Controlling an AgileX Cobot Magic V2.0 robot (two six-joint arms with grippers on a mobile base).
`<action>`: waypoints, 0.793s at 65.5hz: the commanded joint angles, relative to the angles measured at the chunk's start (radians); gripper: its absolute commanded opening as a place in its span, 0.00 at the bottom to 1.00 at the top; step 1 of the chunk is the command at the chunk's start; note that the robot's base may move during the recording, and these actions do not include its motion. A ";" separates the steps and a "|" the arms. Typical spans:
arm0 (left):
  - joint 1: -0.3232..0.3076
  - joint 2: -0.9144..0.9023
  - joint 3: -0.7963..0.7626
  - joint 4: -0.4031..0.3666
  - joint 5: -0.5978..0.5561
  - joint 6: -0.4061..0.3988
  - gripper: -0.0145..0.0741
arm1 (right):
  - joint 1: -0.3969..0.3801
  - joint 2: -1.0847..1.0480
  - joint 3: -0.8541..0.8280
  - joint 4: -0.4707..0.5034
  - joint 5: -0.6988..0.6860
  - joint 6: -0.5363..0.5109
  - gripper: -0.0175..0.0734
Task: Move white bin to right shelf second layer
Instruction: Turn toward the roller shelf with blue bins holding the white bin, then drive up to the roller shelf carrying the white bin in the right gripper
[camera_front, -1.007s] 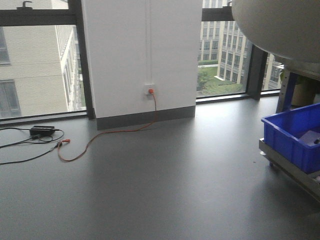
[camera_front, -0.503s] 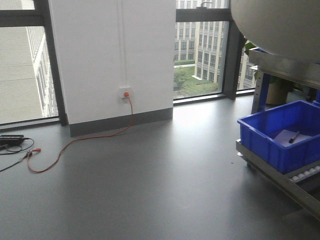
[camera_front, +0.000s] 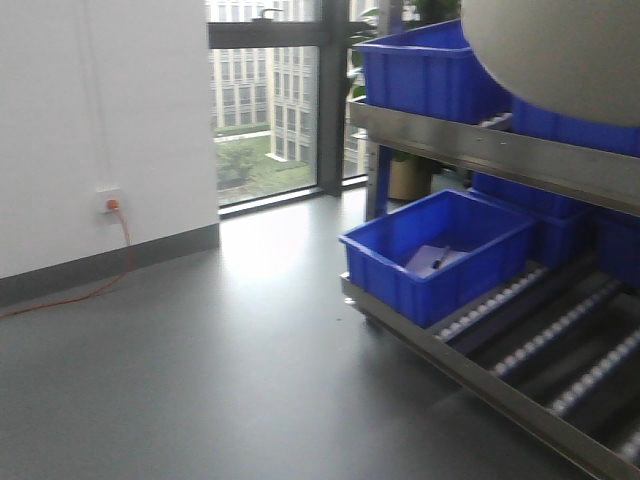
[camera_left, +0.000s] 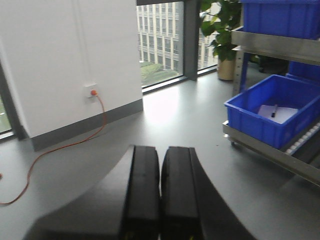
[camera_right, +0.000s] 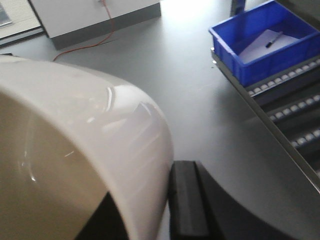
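Grey floor runs to the steel rack (camera_front: 450, 140) at right of the front view. We see the white bin (camera_front: 560, 50) filling the upper right corner — the right gripper (camera_right: 150, 210) clamps its wall. Our left gripper (camera_left: 160, 190) — fingers pressed together, holding nothing.

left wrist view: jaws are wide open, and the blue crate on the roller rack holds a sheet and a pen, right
No: the left gripper has its jaws shut, as the left wrist view shows. The blue crate on the roller rack does hold a sheet and a pen.
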 joint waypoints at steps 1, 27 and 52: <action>-0.004 -0.003 0.037 0.000 -0.086 -0.003 0.26 | -0.008 -0.007 -0.031 0.005 -0.102 -0.002 0.25; -0.004 -0.003 0.037 0.000 -0.086 -0.003 0.26 | -0.008 -0.009 -0.031 0.005 -0.100 -0.002 0.25; -0.004 -0.003 0.037 -0.006 -0.086 -0.003 0.26 | -0.008 -0.009 -0.031 0.005 -0.097 -0.002 0.25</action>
